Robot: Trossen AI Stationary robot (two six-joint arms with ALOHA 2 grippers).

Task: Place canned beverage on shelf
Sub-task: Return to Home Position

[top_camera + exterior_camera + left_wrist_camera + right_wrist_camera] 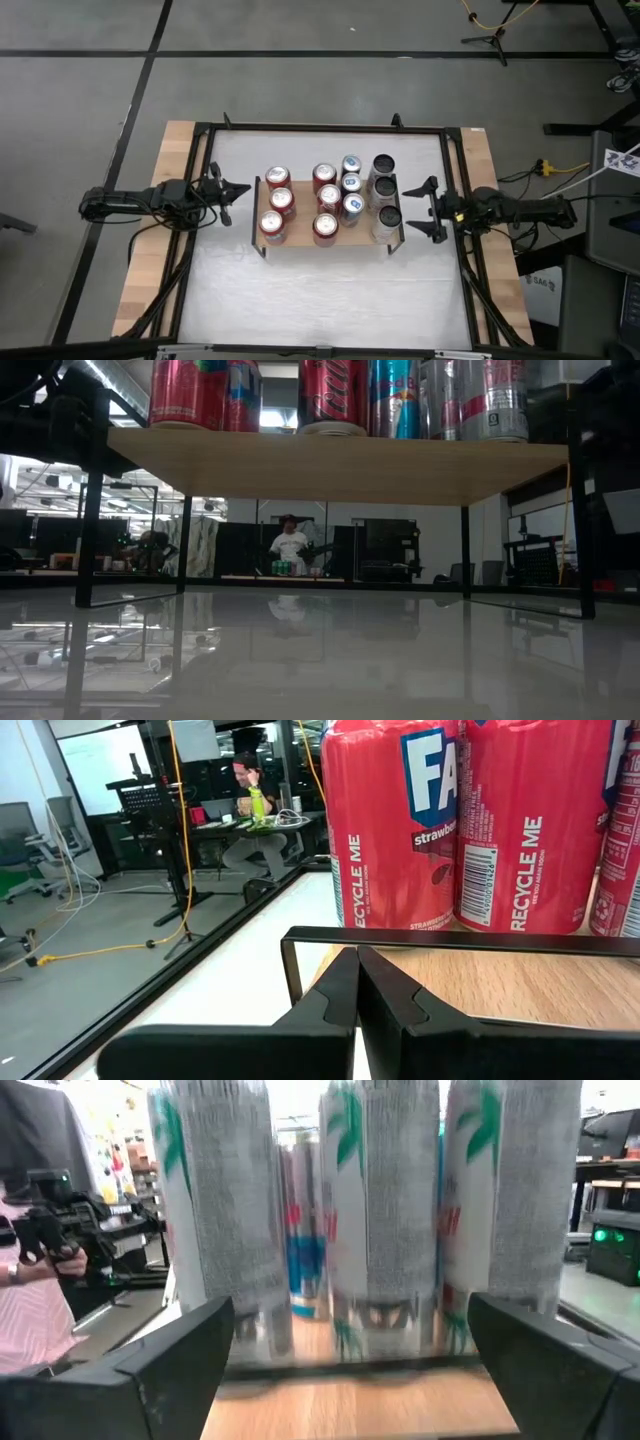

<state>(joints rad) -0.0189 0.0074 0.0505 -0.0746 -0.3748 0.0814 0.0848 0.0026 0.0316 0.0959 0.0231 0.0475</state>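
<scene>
Left gripper (243, 189): fingers pressed together, holding nothing. Right gripper (433, 210): fingers spread wide, holding nothing. The low light-wood, black-legged shelf (300, 210) lies directly ahead of both, its long axis running gripper to gripper. It carries all the red, blue and grey cylindrical drink cans (280, 200). Each arm likely retreats straight back from its shelf end.
</scene>
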